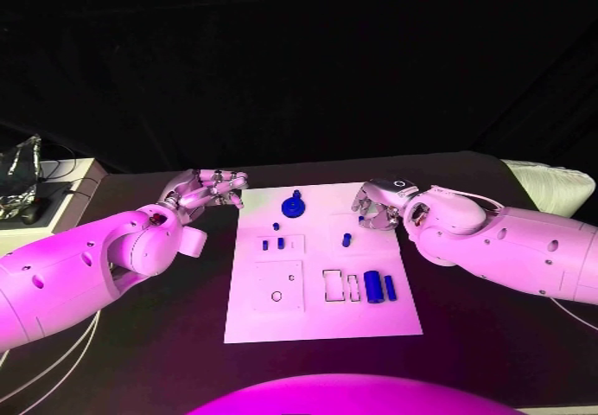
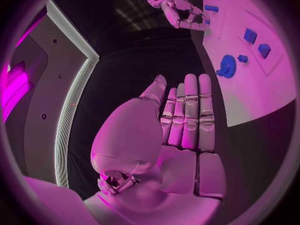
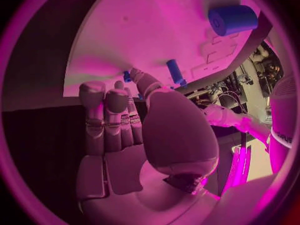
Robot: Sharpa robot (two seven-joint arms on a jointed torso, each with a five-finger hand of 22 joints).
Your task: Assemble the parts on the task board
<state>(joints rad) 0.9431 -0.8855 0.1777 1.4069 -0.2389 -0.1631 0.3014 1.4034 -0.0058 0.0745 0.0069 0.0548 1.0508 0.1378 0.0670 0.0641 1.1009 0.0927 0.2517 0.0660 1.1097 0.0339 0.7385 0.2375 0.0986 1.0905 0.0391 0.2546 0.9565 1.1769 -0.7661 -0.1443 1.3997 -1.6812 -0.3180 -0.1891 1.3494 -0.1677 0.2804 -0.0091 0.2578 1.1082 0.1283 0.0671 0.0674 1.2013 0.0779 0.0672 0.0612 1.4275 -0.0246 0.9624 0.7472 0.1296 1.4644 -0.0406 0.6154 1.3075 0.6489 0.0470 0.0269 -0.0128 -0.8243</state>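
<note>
White, the board lies flat at the middle of the black desk, long side running from the near edge toward the far edge. In the head view the left arm reaches in to the board's far left corner; its robot hand hovers just beside that corner over the bare desk, fingers curled loosely, nothing in it. The right arm comes to the board's far right edge, and the right robot hand hangs over that edge with fingers bent downward, grasping nothing. On the board a blue disc sits near the far edge, two small blue pegs left of centre, one short peg right of centre, and a thick cylinder with a thinner bar beside it near the right edge. Outlined recesses mark the near half.

From the left wrist, the left robot hand shows its palm with fingers straight and side by side, empty, above dark desk; the board lies beyond with the disc on it.

From the right wrist, the right robot hand is closed, fingers curled over the board's edge. A fingertip lies near the short peg; whether they touch I cannot tell. The cylinder lies farther off.
</note>
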